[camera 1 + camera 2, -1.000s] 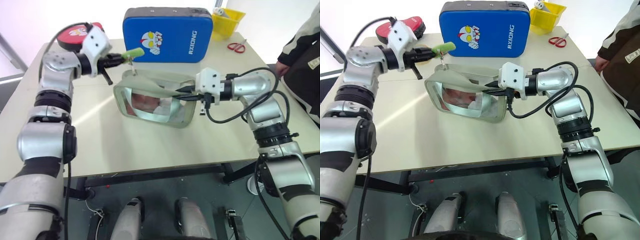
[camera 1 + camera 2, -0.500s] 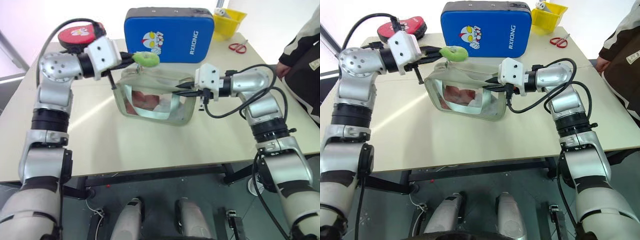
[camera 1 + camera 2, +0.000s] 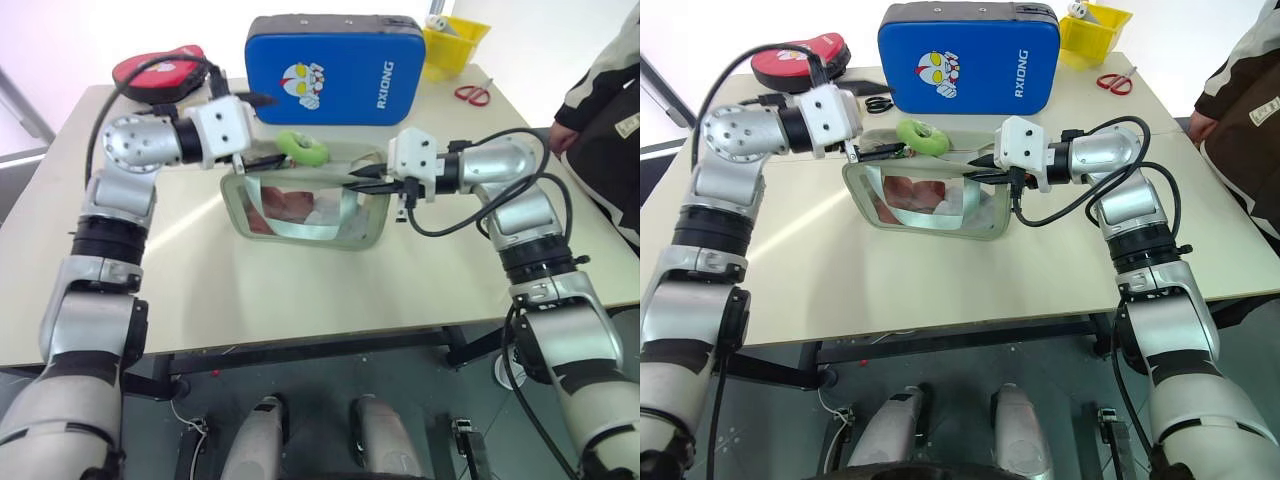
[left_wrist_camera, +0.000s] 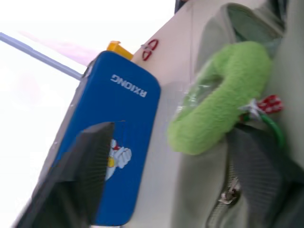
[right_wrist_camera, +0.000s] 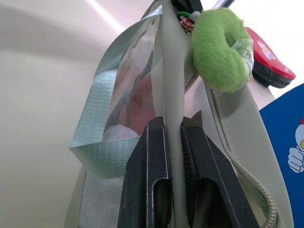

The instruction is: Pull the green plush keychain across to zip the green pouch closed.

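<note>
The green pouch (image 3: 345,215) stands on the table (image 3: 300,290), its clear window showing reddish and white contents. The green plush keychain (image 3: 303,147), a fuzzy lime ring, rests on the pouch's top edge near the middle. Just left of the ring my left gripper (image 3: 266,159) is open. In the left wrist view its fingers (image 4: 85,175) stand wide apart, with the keychain (image 4: 223,95) lying loose beyond them. From the right, my right gripper (image 3: 362,176) is shut on the pouch's top fabric edge (image 5: 173,95).
A blue cartoon-faced pad (image 3: 335,68) stands upright behind the pouch. A red round case (image 3: 160,68) and black scissors (image 3: 877,102) lie at the back left. A yellow bin (image 3: 455,42) and red scissors (image 3: 472,93) are at the back right. A person's sleeve (image 3: 600,110) is at the right edge.
My left gripper carried the keychain rightward along the pouch's top, then opened and let it go. The ring now rests on the pouch. The right gripper kept its hold.
</note>
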Robot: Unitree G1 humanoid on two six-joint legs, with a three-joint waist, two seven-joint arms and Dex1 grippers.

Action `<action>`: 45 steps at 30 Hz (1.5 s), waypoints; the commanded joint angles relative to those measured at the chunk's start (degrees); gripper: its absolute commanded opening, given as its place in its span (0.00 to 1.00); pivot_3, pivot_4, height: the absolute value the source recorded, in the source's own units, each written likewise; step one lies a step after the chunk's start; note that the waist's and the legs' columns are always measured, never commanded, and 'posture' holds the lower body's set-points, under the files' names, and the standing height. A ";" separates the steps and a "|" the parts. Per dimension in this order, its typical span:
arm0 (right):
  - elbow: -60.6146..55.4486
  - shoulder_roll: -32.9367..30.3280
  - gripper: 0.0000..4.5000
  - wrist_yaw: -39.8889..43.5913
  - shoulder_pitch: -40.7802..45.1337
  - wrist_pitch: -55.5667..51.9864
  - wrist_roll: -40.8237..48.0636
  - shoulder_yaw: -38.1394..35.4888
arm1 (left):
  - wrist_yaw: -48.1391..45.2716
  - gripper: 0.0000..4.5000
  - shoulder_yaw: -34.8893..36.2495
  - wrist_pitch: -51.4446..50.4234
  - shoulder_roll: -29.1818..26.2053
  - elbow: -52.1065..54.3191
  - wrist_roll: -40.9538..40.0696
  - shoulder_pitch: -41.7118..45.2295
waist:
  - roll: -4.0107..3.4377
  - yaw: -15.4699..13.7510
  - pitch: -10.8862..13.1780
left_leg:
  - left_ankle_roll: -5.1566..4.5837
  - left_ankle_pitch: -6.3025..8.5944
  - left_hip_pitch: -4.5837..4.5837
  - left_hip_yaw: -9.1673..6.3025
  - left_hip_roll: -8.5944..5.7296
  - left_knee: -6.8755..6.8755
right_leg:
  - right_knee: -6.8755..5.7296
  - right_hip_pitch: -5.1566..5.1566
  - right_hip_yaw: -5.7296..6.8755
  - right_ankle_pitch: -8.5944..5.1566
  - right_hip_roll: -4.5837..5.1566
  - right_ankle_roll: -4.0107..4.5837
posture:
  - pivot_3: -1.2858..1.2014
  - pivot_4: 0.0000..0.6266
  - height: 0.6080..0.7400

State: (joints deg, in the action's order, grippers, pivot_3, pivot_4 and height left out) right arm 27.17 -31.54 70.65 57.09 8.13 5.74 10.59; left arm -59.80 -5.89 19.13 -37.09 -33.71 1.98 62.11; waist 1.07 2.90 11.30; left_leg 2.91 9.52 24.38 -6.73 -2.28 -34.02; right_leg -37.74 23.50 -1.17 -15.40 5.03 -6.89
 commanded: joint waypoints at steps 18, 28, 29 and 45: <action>-2.54 -0.06 0.00 0.43 0.63 0.98 1.26 -1.54 | -12.68 0.98 9.06 -36.86 -15.38 20.16 -16.51 -17.57 | -0.01 0.81 0.01 | 0.00 0.00 0.00 -0.02 0.03 0.03 | -0.11 0.04 0.01 -0.02 -0.01 0.01 | 0.52 0.24 1.00; -3.40 0.42 0.00 0.67 0.40 0.34 1.40 -1.28 | -7.24 0.48 6.67 -32.89 -8.55 16.59 -14.40 -19.24 | -0.01 1.00 0.01 | 0.00 0.00 -0.01 -0.02 0.03 0.04 | -0.11 0.05 -0.01 -0.02 0.00 0.01 | 0.52 0.24 1.00; -3.48 0.45 0.00 0.65 0.40 0.28 1.43 -1.29 | -6.70 0.38 6.66 -32.40 -8.22 15.97 -14.13 -18.98 | -0.01 0.99 0.01 | 0.00 0.00 -0.01 -0.02 0.03 0.04 | -0.12 0.06 -0.01 -0.02 -0.01 0.01 | 0.52 0.24 1.00; -6.31 0.29 0.35 1.18 0.62 -6.03 3.95 -2.41 | -7.08 0.00 9.62 -43.62 -10.73 23.55 -19.39 -19.01 | -0.02 1.04 0.01 | 0.00 0.00 0.00 -0.02 0.03 0.05 | -0.12 0.08 -0.01 -0.02 0.00 0.01 | 0.52 0.24 1.00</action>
State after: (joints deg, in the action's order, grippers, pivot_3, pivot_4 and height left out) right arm 23.42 -31.14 71.53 56.29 2.82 8.07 10.21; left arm -66.85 1.13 -23.63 -46.72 -13.21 -15.50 42.86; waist 1.06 3.95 11.31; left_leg 2.91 9.52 24.38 -6.75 -2.25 -33.96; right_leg -37.86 23.57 -1.18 -15.42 5.03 -6.88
